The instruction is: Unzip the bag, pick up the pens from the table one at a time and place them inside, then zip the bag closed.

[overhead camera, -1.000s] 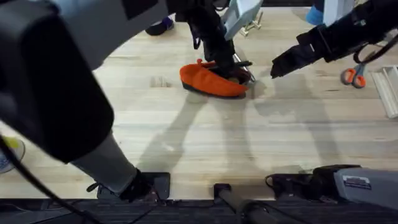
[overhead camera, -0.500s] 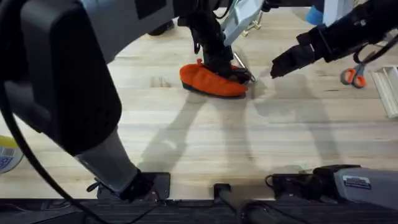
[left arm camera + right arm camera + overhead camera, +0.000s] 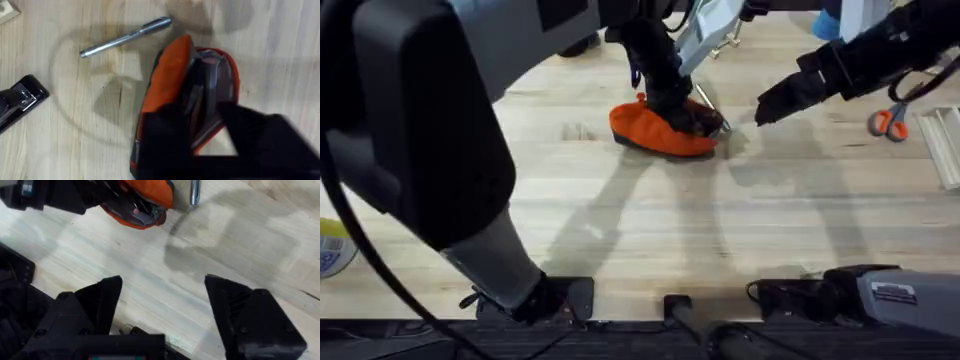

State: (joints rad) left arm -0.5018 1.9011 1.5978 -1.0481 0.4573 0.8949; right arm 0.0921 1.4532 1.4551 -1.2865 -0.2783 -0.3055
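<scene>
bag [image 3: 655, 131] is seen upper centre on table [image 3: 650, 230], unzipped | left gripper [image 3: 695, 118] is set at its open mouth, grip indiscernible | right gripper [image 3: 162, 297] is held wide open, empty | silver pen [image 3: 125, 37] lies beside bag, partly hidden overhead

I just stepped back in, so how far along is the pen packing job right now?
Done: the bag is unzipped, its mouth gaping. In hand: the left claw is down at that opening; whether it holds a pen is hidden. The right claw hovers open over the table, holding nothing. Left: a silvery pen lies on the wood beside the bag and needs packing, then the zip must be closed.
</scene>
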